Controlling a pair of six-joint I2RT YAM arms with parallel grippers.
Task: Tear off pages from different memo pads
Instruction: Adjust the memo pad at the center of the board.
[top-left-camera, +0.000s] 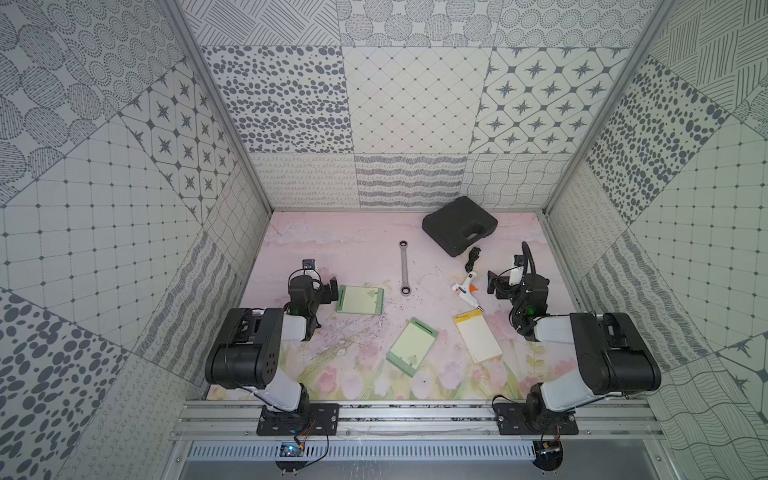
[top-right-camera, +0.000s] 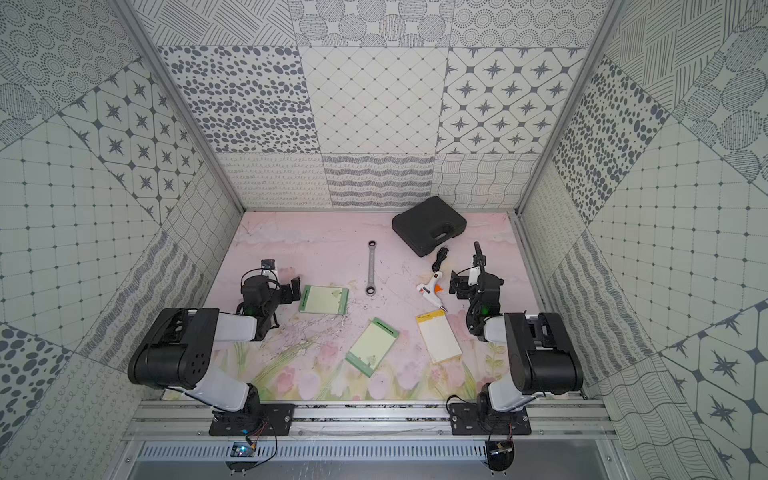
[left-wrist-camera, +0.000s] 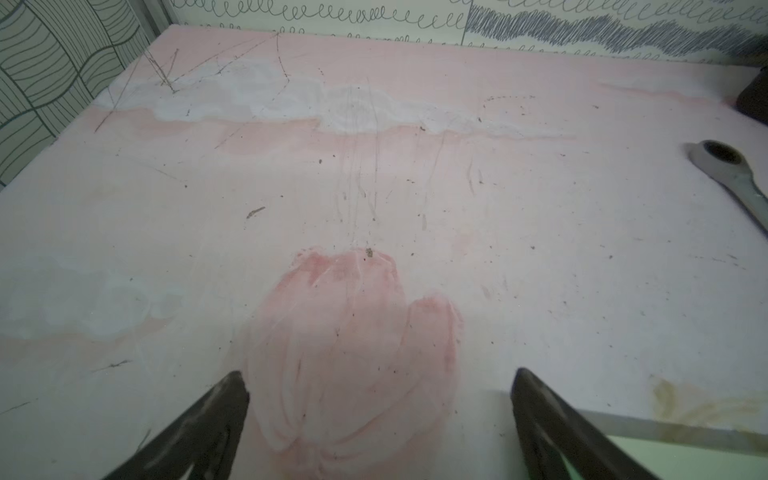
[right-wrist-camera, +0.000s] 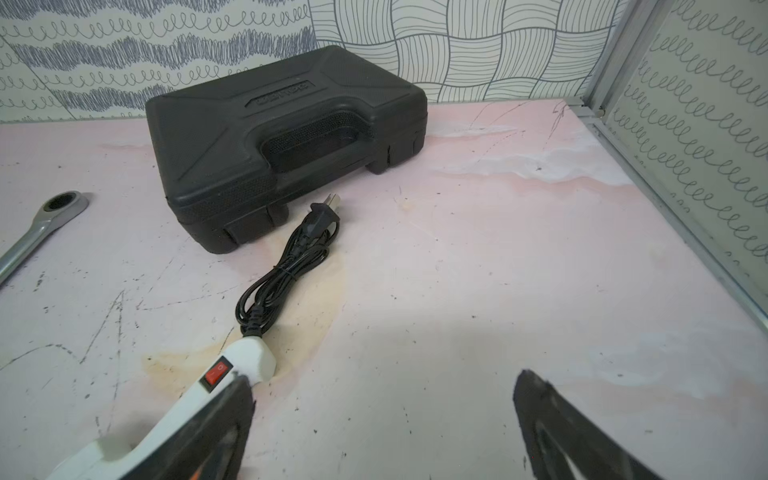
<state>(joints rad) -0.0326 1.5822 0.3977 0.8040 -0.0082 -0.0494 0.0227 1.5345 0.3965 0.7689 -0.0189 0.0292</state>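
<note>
Memo pads (top-left-camera: 411, 347): three are being counted, all laid flat on the table (top-left-camera: 332, 237) and well apart, probably so each can be reached without a neighbour being bumped. Two are pale green: the left green pad (top-left-camera: 359, 299) is being found just beside the left tool (left-wrist-camera: 379, 372), and the middle green pad (top-right-camera: 372, 347) is being found tilted, closer to the near edge. One is the cream pad (top-left-camera: 478, 338) with a yellow band, lying near the right arm (top-left-camera: 598, 345). No loose pages are being spotted, so the tearing is being judged as not yet begun.

Two tools are being counted, and nothing is being held by either; both are being shown with jaws spread wide. In the left wrist view only bare table is being framed between the fingers (left-wrist-camera: 199, 428), with a green pad corner peeking in beside one, so that pad is likely being lined up as first target. The right tool (right-wrist-camera: 384, 378) is being hovered over bare table too, with the glue gun (right-wrist-camera: 249, 361) just beside one finger; whether it's being touched can't be told.

Clutter, one of each: glue gun with its bundled cord (right-wrist-camera: 286, 266), wrench (top-left-camera: 404, 268) in the middle, black case (top-left-camera: 459, 226) at the far side. None is being needed for tearing, so they're presumably just distractors.
</note>
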